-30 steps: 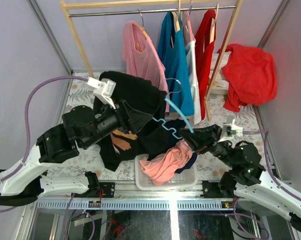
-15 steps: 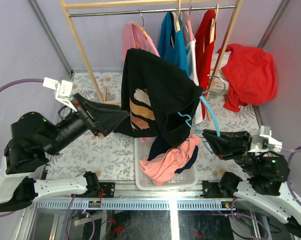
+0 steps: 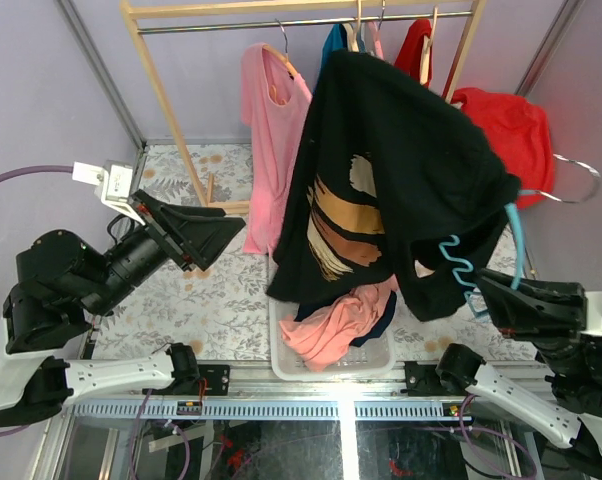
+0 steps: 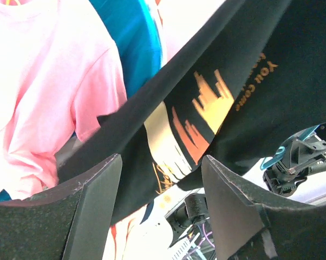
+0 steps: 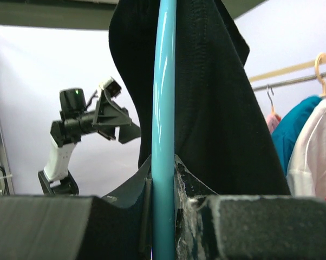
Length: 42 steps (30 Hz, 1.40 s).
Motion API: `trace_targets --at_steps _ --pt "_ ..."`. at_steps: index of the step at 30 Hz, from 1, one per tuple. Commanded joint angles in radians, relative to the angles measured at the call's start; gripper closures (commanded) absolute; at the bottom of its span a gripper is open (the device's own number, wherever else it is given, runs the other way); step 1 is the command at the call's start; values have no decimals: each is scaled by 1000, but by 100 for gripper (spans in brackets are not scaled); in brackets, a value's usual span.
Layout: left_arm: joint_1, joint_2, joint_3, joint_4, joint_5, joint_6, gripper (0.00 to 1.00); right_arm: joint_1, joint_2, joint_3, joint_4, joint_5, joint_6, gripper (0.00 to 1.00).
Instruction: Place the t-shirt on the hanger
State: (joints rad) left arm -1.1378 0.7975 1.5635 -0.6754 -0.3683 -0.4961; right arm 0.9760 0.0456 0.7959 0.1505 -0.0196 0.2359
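black t-shirt (image 3: 401,170) has risen to the upper middle of the frame, draped over the light blue hanger (image 3: 461,268). the right gripper (image 3: 491,295) stays clamped on it at lower right. left gripper (image 3: 226,245) has drawn clear at middle left, jaws apart – the hanger's held end still has to go into the shirt.

Both arms share one build: white shell links joined by round black motor housings. The left arm (image 3: 51,285), at the left of the top view, has a small green light (image 3: 81,241) on one housing. A lilac cable (image 3: 21,172) loops off its upper part, and a white camera block (image 3: 109,180) sits by the wrist. The left claw (image 3: 221,240) has two matte black, wedge-shaped fingers (image 4: 92,211) with a grainy finish. The right arm (image 3: 511,395), lower right, repeats the white link and black joints. The right claw (image 3: 486,290) is black too, its pads (image 5: 187,184) rough and speckled grey.
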Motion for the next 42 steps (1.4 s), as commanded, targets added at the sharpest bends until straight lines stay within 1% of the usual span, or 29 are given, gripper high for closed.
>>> trace_targets --at_steps 1,9,16,21,23,29,35,40,42 --pt "-2 28 -20 5 -30 31 39 -2 100 -3 83 -19 19 100" --pt "-3 55 -60 48 -4 35 35 -1 94 -8 63 -24 29 100" --pt "-3 82 -61 29 -108 37 35 -2 78 -17 54 -30 48 100" --pt "-3 85 -59 -6 -244 40 35 -2 74 -16 48 -35 51 100" --pt "-2 80 -70 4 -255 49 35 -1 75 -15 43 -36 52 100" --pt "-3 117 -97 113 -261 132 34 -2 89 -21 62 -42 58 100" --pt "-3 160 -128 222 -260 182 50 -2 98 -29 71 -40 61 100" --pt "-2 200 -115 271 -342 242 61 -2 108 -32 83 -48 68 100" --pt "-3 210 -112 297 -377 264 63 -2 109 -32 83 -49 69 100"
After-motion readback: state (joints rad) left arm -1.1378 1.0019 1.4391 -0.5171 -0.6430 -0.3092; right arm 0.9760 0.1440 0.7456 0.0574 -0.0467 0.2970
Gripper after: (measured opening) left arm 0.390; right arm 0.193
